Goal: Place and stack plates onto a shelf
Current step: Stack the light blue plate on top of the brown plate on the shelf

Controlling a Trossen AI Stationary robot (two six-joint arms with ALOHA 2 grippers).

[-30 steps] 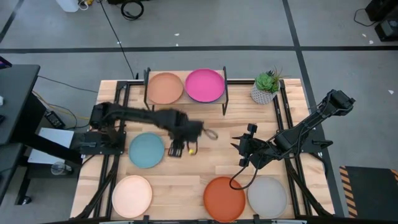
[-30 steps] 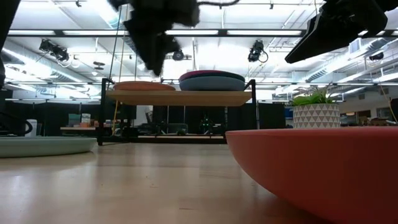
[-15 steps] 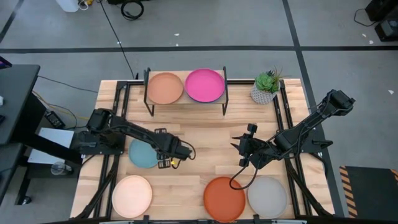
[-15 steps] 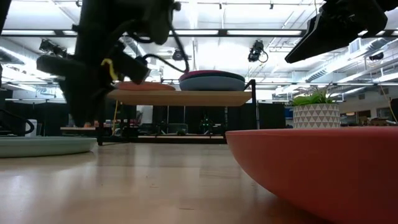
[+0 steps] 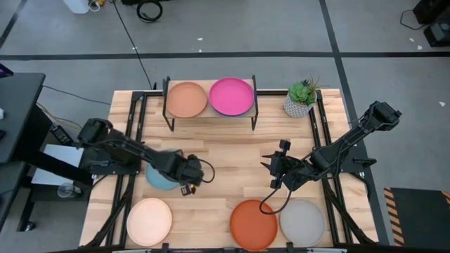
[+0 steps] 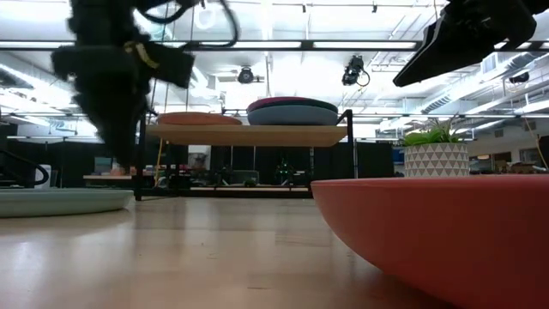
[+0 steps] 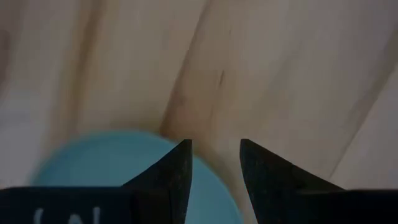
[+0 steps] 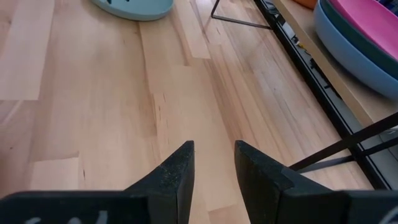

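Observation:
The shelf point(image 5: 209, 112) stands at the table's far edge. It carries a tan plate point(image 5: 186, 99) and a stack topped by a pink plate point(image 5: 232, 96); a dark teal and a bright blue plate point(image 8: 348, 43) lie under the pink one. A light teal plate point(image 5: 158, 177) lies flat on the table's left side. My left gripper point(image 5: 188, 176) hangs open just above that plate's right rim point(image 7: 186, 186), fingers pointing down. My right gripper point(image 5: 269, 170) waits open over the table right of centre. Cream point(image 5: 149, 220), orange point(image 5: 253, 223) and grey point(image 5: 302, 221) plates lie along the near edge.
A potted plant point(image 5: 301, 98) stands right of the shelf at the far right corner. Black rails point(image 5: 133, 140) run along both sides of the table. Bare wood lies between the two grippers and in front of the shelf.
My left gripper has swung from the table's middle, in front of the shelf, toward the left and near edges and has come down over the light teal plate's right rim. No plate has moved.

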